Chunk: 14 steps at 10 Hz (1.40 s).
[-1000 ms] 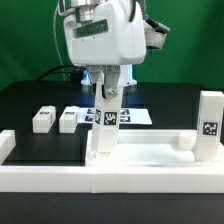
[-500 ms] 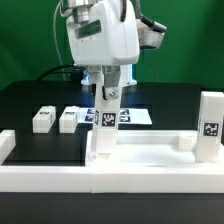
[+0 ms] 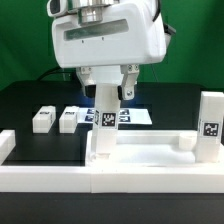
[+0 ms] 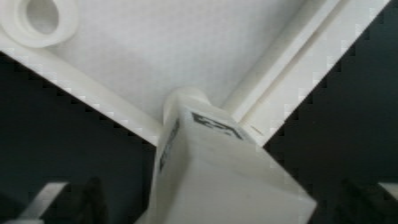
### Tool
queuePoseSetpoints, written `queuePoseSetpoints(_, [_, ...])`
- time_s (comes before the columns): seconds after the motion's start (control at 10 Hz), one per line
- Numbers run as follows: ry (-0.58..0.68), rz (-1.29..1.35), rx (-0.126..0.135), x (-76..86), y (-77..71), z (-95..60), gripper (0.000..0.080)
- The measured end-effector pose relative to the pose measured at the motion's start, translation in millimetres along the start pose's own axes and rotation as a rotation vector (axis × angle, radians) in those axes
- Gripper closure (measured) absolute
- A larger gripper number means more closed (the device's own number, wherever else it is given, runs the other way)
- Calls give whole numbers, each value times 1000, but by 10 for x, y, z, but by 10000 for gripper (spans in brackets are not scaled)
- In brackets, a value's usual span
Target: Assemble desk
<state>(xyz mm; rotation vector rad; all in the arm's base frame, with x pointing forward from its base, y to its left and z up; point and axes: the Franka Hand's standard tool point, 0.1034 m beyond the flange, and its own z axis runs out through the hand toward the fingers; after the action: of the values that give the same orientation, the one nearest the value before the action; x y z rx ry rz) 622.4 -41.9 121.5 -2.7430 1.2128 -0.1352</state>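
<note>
While the tabletop point(image 3: 150, 152) lies flat below the fingers point(image 3: 129, 86), an upright leg point(image 3: 106, 128) stands on its corner with its top between them; the gripper point(image 3: 108, 92) hangs over it, fingers spread apart on either side, clear of the leg.

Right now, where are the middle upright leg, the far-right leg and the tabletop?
Middle upright leg point(image 3: 107, 128): exterior view, tagged front face.
Far-right leg point(image 3: 209, 112): exterior view, front face.
Tabletop point(image 3: 150, 150): exterior view, bare flat surface.
</note>
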Motion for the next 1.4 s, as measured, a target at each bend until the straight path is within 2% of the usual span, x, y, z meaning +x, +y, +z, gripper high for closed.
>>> queuePoseSetpoints(0.1, [0,-98,0,0,0,0,151])
queuePoseSetpoints(0.6, [9,-655,-33,-33,-23,21,151])
queuePoseSetpoints(1.0, [4,-1004,-66,-18,7,32,151])
queuePoseSetpoints(1.2, [-1,-1103,-68,-5,33,35,151])
queuePoseSetpoints(1.3, [-1,-1103,-68,-7,31,35,233])
queuePoseSetpoints(1.4, [-1,-1103,-68,-7,31,35,429])
